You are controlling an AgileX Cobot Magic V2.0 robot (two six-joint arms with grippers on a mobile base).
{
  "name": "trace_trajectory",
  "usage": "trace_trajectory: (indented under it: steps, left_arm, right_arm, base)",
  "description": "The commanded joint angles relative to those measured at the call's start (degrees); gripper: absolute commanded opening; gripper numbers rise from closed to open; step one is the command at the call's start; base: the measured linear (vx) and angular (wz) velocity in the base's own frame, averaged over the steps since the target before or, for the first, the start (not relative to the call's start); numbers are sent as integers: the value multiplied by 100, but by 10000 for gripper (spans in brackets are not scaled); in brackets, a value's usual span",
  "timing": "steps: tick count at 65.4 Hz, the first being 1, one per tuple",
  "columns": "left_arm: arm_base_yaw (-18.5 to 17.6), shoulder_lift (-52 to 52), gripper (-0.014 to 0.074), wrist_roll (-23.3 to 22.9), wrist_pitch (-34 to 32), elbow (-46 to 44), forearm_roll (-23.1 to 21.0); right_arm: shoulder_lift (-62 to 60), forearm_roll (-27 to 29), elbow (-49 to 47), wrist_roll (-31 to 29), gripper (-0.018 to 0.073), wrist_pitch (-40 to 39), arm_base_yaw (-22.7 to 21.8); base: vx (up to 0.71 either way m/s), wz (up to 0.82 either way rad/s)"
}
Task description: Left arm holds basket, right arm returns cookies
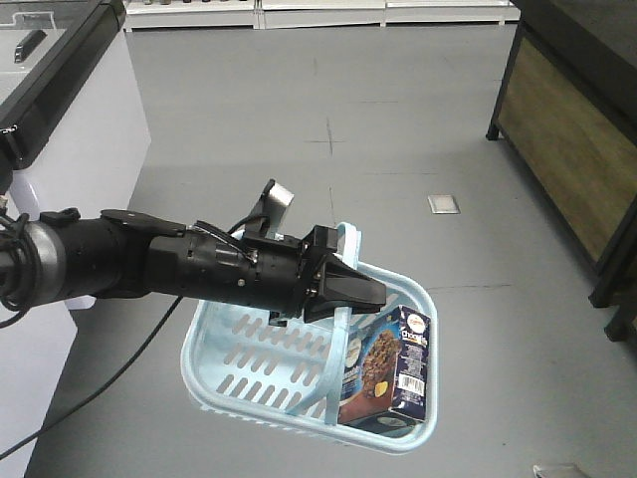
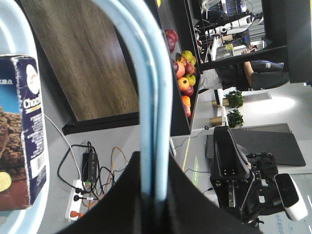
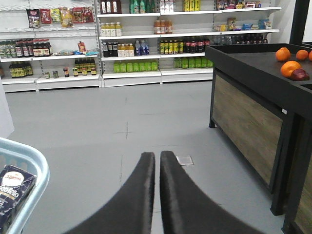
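Note:
The light blue basket hangs tilted above the grey floor. My left gripper is shut on its flat blue handle, which runs up between the jaws of the left gripper in the left wrist view. The dark navy cookies carton stands upright in the basket's near right corner; the cookies also show at the left. My right gripper is shut with nothing in it, off to the right of the basket rim and the cookies. The right arm is out of the front view.
A black counter with wood panels stands at the right, carrying oranges. A white cabinet is at the left. Stocked shelves line the back wall. A power strip with cables lies on the floor.

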Motion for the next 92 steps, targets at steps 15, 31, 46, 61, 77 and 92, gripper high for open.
trace_trajectory:
  steps: [15,31,46,61,77,92]
  left_arm:
    - [-33,-369,-3,81,370,-162,-692]
    - [-33,-369,-3,81,370,-162,-692]
    - [-33,-369,-3,81,370,-162,-692]
    - [-33,-369,-3,81,370,-162,-692]
    - [-33,-369,-3,81,364,-162,-692]
    - [-33,-369,-3,81,364,-162,-692]
  right_arm:
    - [-71,-71,99,-22,-6,-409,-3]
    - [-71,-71,99,-22,-6,-409,-3]
    - [-71,-71,99,-22,-6,-409,-3]
    - [-71,-71,99,-22,-6,-409,-3]
    - [-71,-71,99,-22,-6,-409,-3]
    - [-71,-71,99,-22,-6,-409,-3]
  base:
    - [27,7]
    - [29,6]
    - [28,8]
    - [33,5]
    - [38,-3]
    - [40,-5]
